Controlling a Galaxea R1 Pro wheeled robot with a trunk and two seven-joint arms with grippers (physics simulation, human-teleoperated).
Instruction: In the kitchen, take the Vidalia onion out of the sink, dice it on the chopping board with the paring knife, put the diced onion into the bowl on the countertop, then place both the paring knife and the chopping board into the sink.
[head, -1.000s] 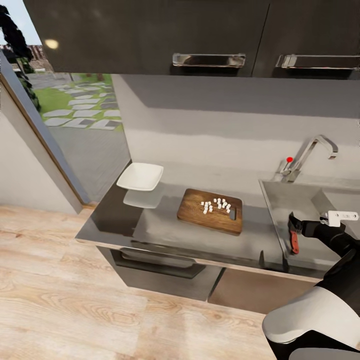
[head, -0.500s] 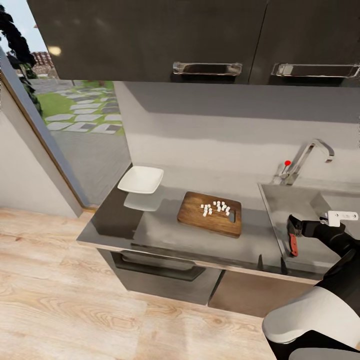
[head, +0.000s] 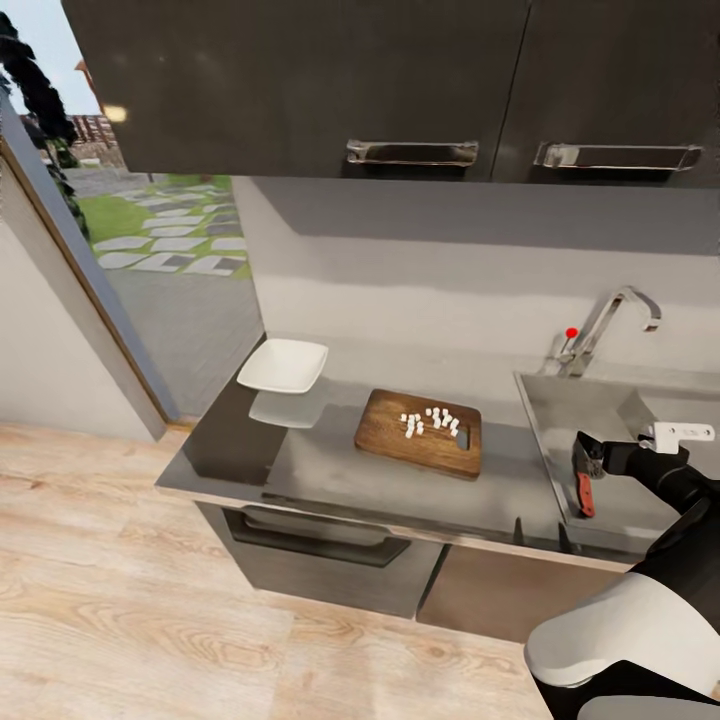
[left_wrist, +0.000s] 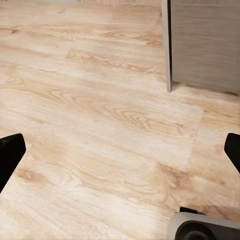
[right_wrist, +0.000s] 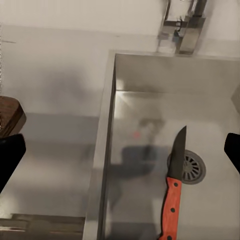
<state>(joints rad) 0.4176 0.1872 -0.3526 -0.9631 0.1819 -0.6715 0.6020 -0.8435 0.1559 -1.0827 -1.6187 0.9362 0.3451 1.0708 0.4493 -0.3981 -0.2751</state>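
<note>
Right gripper (right_wrist: 120, 150) hangs over the sink (right_wrist: 114, 90) with its 2 dark fingertips (right_wrist: 10, 155) spread wide and nothing between them in contact, so we read it as released. In the head view this gripper (head: 585, 455) sits above the basin (head: 560, 410), just over a red handle.

From the right wrist view we get most of the paring knife (right_wrist: 172, 192): it lies in the sink with the blade alongside the round drain (right_wrist: 192, 167). Its long axis runs from the front of the basin toward the back wall, orange-red handle nearest the robot and dark blade tip aimed toward the tap (right_wrist: 185, 27). We also see 1 rounded corner of the chopping board (right_wrist: 7, 115) there.

From the head view we get the wider layout. The chopping board (head: 420, 432) lies flat on the countertop (head: 330, 460), its long axis along the counter and its handle slot at the end nearer the sink. The diced onion (head: 430, 420) is a loose cluster of white cubes on the board, toward the slot end. The bowl (head: 283, 365) stands well apart at the far left end of the counter. The knife (head: 585, 493) appears here as little more than its red handle, below the tap (head: 610, 325).

Left gripper (left_wrist: 120, 150) is also wide apart, over a pale wooden floor (left_wrist: 100, 100) near a cabinet corner (left_wrist: 205, 45).
</note>
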